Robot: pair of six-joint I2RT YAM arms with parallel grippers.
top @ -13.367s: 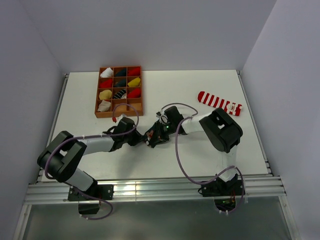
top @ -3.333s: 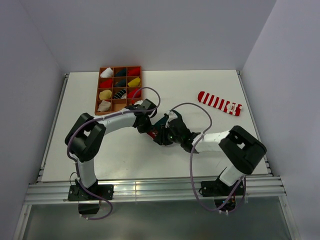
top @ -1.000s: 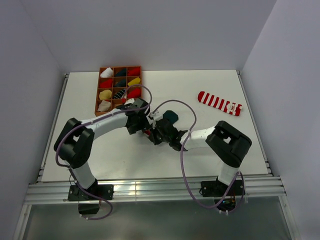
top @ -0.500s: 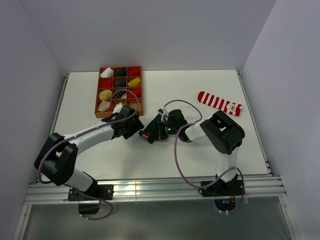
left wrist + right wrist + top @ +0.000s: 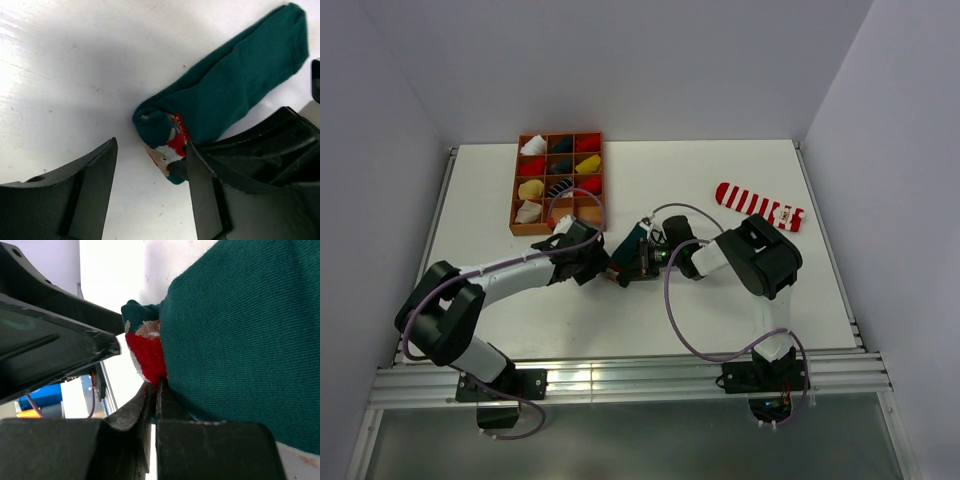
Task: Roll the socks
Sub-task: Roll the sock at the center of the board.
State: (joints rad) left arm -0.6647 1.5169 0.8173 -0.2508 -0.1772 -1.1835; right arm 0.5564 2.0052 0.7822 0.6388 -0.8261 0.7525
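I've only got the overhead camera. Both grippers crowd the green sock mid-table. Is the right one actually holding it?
Observer: Yes. Its wrist camera shows the right gripper shut, pinching the green sock at the red patch.
Operator: And the left one?
Observer: The left gripper is open, its fingers straddling the sock's end, not closed on it.
Operator: Is any of it rolled?
Observer: Only that end is curled into a small roll; the rest lies flat.

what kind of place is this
Probably a robot lab test cell: plain walls box in a white table, a left arm and right arm are bolted to a metal rail, and rolled socks sit in a tray.
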